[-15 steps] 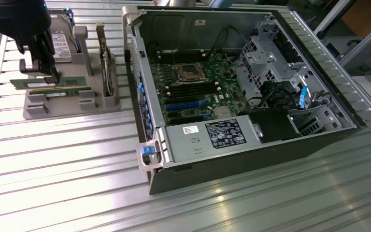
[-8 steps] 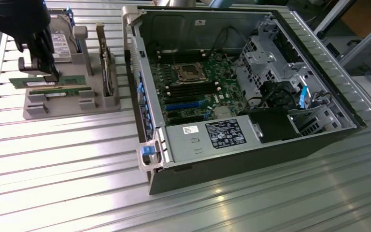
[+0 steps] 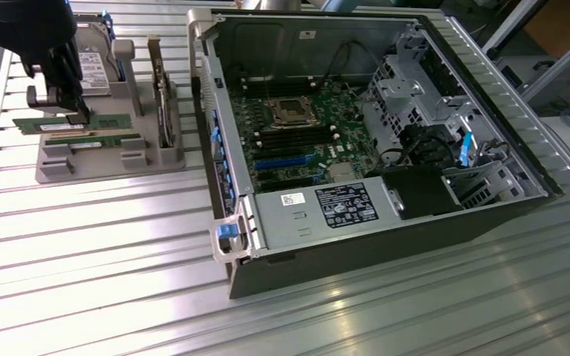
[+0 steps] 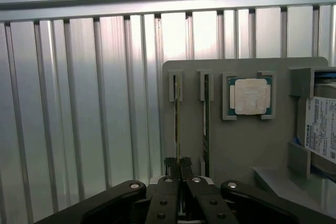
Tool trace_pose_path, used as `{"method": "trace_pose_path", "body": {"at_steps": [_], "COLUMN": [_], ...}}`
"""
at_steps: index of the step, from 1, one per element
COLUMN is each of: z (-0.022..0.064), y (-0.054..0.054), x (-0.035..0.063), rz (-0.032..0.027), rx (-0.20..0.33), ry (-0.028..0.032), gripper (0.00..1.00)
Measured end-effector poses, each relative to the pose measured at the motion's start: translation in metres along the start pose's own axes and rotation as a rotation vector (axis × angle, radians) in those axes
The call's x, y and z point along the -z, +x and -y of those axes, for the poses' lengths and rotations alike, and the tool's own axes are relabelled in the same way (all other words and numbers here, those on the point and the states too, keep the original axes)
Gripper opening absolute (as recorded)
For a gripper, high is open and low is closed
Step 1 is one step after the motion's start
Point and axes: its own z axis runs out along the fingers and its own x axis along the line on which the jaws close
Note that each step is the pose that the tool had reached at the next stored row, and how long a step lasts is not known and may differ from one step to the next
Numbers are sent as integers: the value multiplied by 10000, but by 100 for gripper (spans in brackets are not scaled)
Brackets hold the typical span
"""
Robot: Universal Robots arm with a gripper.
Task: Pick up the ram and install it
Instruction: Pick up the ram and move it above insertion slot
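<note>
Grey holder [image 4: 273,150] cradles processor [image 4: 250,96], and ram [image 3: 112,121] pinched by gripper [image 4: 178,165].

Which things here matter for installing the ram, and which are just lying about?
For the job:
- the ram
- gripper, shut on its edge
- gray holder it has been lifted out of
- motherboard inside the open computer case

Lying about:
- second memory stick
- processor chip
- Toshiba hard drive
- expansion card
</note>
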Motion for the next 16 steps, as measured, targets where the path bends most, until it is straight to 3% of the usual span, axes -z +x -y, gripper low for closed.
{"method": "trace_pose_path", "body": {"at_steps": [16], "z": [1], "y": [2], "x": [40], "rz": [0], "rx": [3], "ry": [0], "gripper": [12]}}
